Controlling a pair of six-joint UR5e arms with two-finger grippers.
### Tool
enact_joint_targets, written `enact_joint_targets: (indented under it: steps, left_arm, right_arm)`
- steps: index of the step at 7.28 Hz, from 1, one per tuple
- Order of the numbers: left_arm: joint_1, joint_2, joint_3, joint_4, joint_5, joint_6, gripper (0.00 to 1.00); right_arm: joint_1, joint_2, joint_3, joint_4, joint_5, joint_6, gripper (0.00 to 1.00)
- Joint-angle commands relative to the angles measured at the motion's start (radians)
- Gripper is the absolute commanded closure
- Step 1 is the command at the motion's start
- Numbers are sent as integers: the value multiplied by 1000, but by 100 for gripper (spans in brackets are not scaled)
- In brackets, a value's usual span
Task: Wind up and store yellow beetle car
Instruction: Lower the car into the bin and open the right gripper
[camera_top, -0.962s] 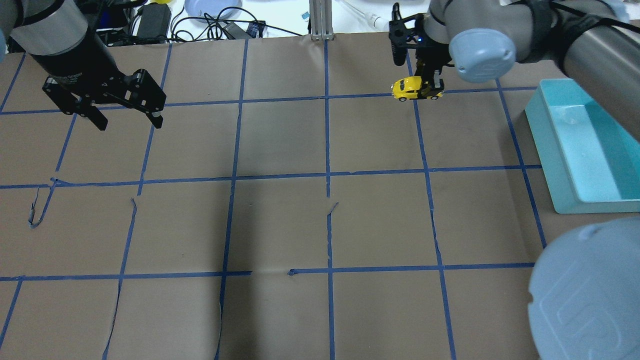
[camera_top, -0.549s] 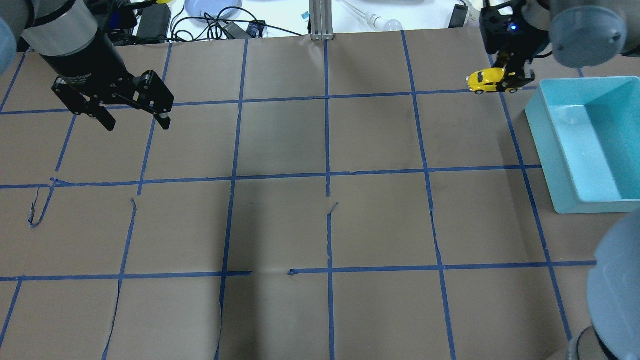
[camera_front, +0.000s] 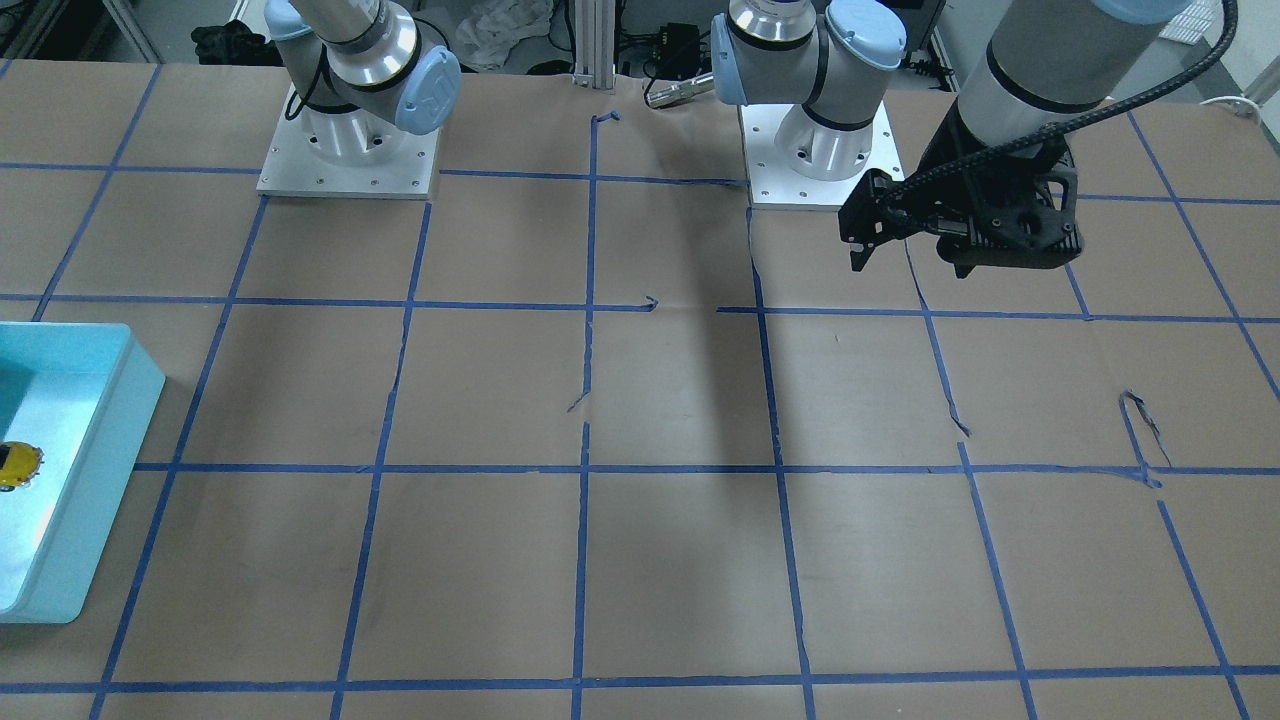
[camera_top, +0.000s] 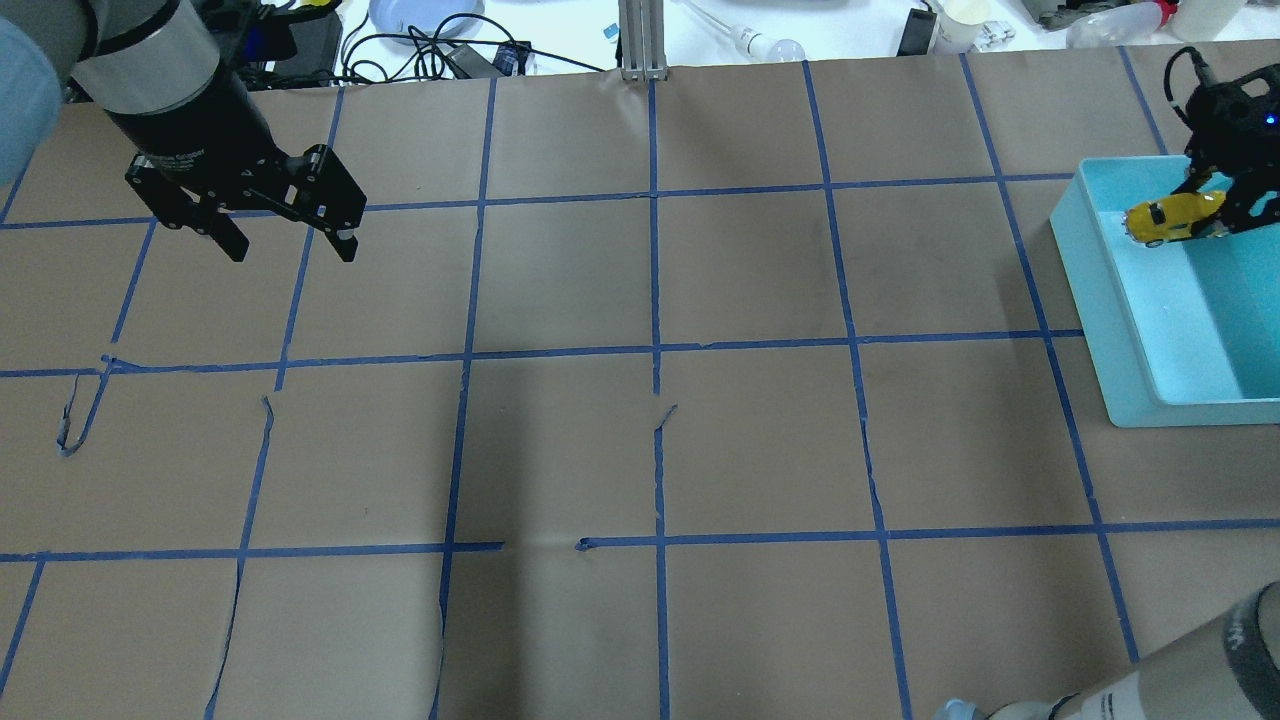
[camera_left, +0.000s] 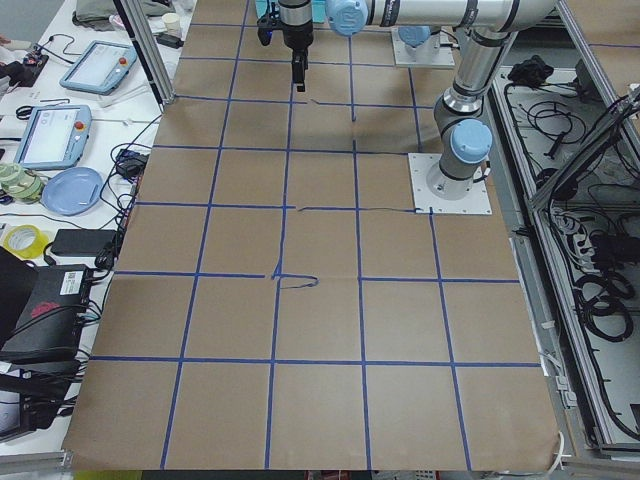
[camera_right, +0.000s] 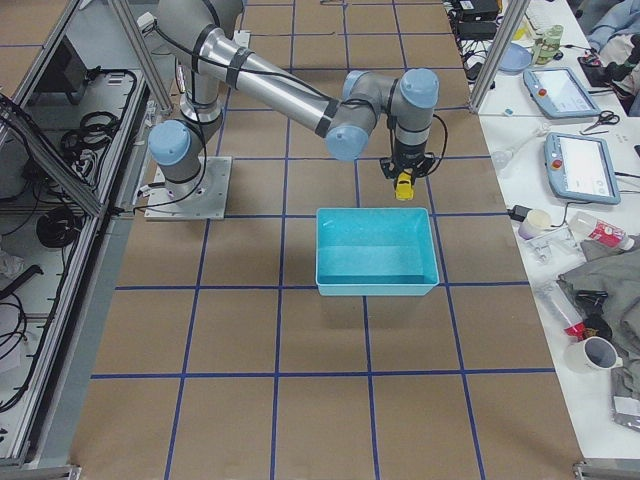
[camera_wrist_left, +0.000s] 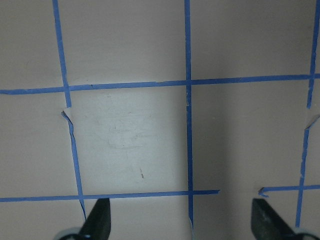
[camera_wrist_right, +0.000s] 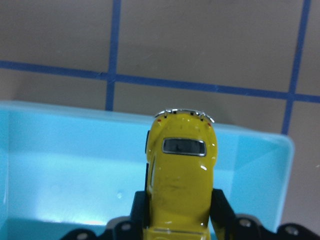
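The yellow beetle car (camera_wrist_right: 182, 175) is clamped by its two sides between the right jaws, and its end with the small window and the silver bumper points away from them. Below the jaws and the car lies the teal bin (camera_wrist_right: 75, 107), with its far wall just ahead of the bumper. The car is judged to hang above the bin's floor and not to rest on it.

Whether the car has been wound up cannot be told from these pictures. The carrying to the bin appears almost done. What is left, as far as can be judged, is to lower the car and to open the jaws, so that it is stored.

The grip is shown closely only by the right wrist view. In the overhead view the yellow beetle car (camera_top: 1170, 217) is seen from the side, slightly tilted, over the inner part of the teal bin (camera_top: 1085, 290). The height of the car (camera_right: 403, 185) over the bin's far rim is best suggested by the exterior right view. In the front-facing view only a part of the car (camera_front: 18, 466) is shown, and the right jaws are cut off.

The left jaws stand apart and hold nothing; below them only the paper-covered surface (camera_wrist_left: 125, 140) with blue tape lines (camera_wrist_left: 188, 125) is seen.
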Motion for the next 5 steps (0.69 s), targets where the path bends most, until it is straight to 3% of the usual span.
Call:
enact_joint_targets:
  steps: [1,2,3,4,5]
  left_arm:
    - [-1,0,-2,-7,6,0,0]
    - [-1,0,-17,1,1,-1,0]
    - [-1,8,-34,4,-3,-8,0]
    - [-1,17,-37,4,-2,0,0]
    - [2,19,-39,4,-2,0,0]
  right_arm:
    - [-83,52,81,-54,-10,-57,94]
    - [-84,101,83,-90,-8,-57,94]
    - [-84,118,86,-116,-18,-44,86]
    - [-84,114,88,-111,-21,-28,1]
    - [-84,88,77,-111,-22,-25,0]
